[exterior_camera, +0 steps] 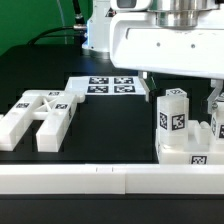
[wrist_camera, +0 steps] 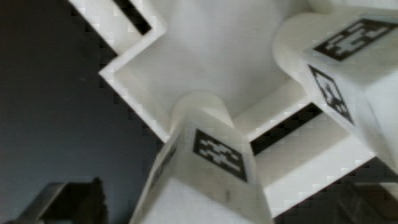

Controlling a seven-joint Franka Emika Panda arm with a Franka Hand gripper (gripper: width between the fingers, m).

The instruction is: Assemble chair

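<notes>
Right under the pincer (exterior_camera: 180, 92), the chair (exterior_camera: 195, 145) is sitting as a half-built clump. It has a low base (exterior_camera: 180, 156) with one post (exterior_camera: 173, 118) standing upright on it. A second post (exterior_camera: 216, 122) is poking up at the exterior view's right edge, partly cut off.

The pincer is hanging just over the first post with its fingers spread wide, one on each side. Nothing is getting pinched between them as far as I can see. Can't tell if a finger is brushing the post.

Well off to the exterior view's left of the pincer, the H-frame (exterior_camera: 42, 115) is lying flat on the table (exterior_camera: 110, 135), apart from everything else. The marker board (exterior_camera: 105, 87) is lying between the two, further back. A rail (exterior_camera: 100, 180) is running along the table's front edge.

The wrist view is looking down past the pincer onto the clump. Two tagged posts are rising toward the camera, with a tag (wrist_camera: 219, 152) showing on the nearer one and a notched piece (wrist_camera: 187, 60) lying below them. It's blurry, so I'm not reading the joints.
</notes>
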